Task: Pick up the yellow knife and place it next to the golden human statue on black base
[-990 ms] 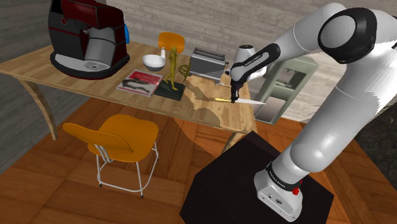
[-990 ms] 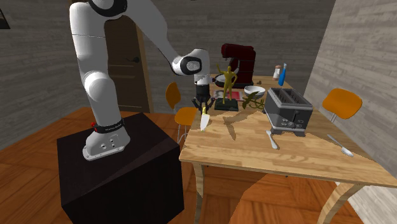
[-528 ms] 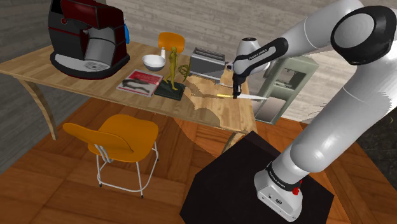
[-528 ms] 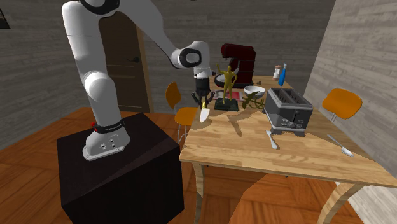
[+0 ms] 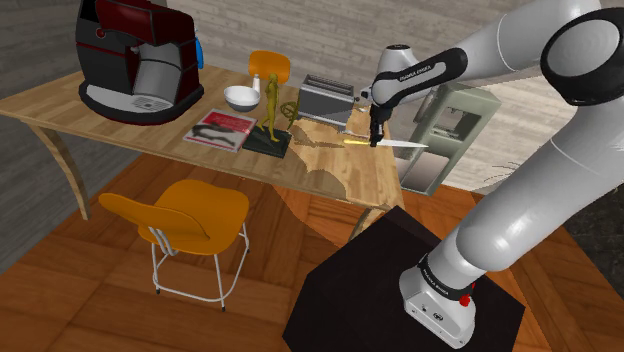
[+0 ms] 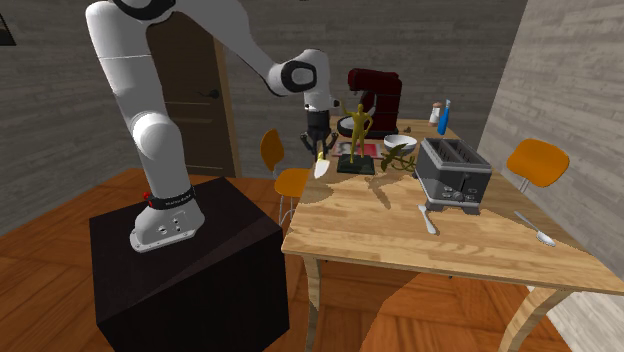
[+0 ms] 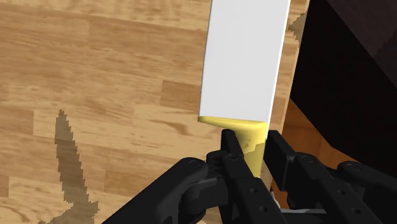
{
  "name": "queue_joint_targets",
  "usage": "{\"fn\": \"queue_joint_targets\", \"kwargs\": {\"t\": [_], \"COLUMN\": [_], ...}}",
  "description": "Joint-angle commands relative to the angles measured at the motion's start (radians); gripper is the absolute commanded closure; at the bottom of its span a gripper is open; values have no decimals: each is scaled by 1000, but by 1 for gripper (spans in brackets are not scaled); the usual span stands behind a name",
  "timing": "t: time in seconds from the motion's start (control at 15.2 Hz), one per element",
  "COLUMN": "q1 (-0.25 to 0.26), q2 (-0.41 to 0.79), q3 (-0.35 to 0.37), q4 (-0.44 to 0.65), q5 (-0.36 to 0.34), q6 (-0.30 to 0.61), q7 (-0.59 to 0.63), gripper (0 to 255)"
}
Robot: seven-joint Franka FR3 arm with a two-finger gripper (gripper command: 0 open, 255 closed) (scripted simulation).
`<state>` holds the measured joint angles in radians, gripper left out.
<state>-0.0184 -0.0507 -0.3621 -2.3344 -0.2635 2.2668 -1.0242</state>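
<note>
**Item:** yellow-handled knife (image 7: 245,57), qty 1. Handle pinched betw. fingers (image 7: 230,150) of gripper (image 5: 375,138); white blade sticks out roughly level past them.
**Loc.:** held in air over table (image 5: 60,100) end nearest stand (image 5: 350,290), well apart from gold statue (image 5: 271,105), qty 1.
**On table:** toaster (image 5: 327,97) 1, coffee machine (image 5: 140,55) 1, bowl (image 5: 241,97) 1, magazine (image 5: 221,128) 1.
**Orange chairs** (image 5: 190,215): 2.

In the shoulder view, your desk (image 5: 55,108) carries a dark red coffee machine (image 5: 140,60) at the left, then a white bowl (image 5: 240,97) and a toaster (image 5: 328,98) to its right. An orange chair (image 5: 190,215) stands nearer.
</note>
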Motion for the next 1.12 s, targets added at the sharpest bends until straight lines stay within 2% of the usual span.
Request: {"fn": "queue_joint_targets", "kwargs": {"t": [0.0,1.06], "q1": [1,7], "q2": [-15,-116], "q3": [1,18], "q4": [17,140], "q5": [0,-2], "q6": [-32,-252], "q7": [-4,-25], "gripper": [255,255]}}
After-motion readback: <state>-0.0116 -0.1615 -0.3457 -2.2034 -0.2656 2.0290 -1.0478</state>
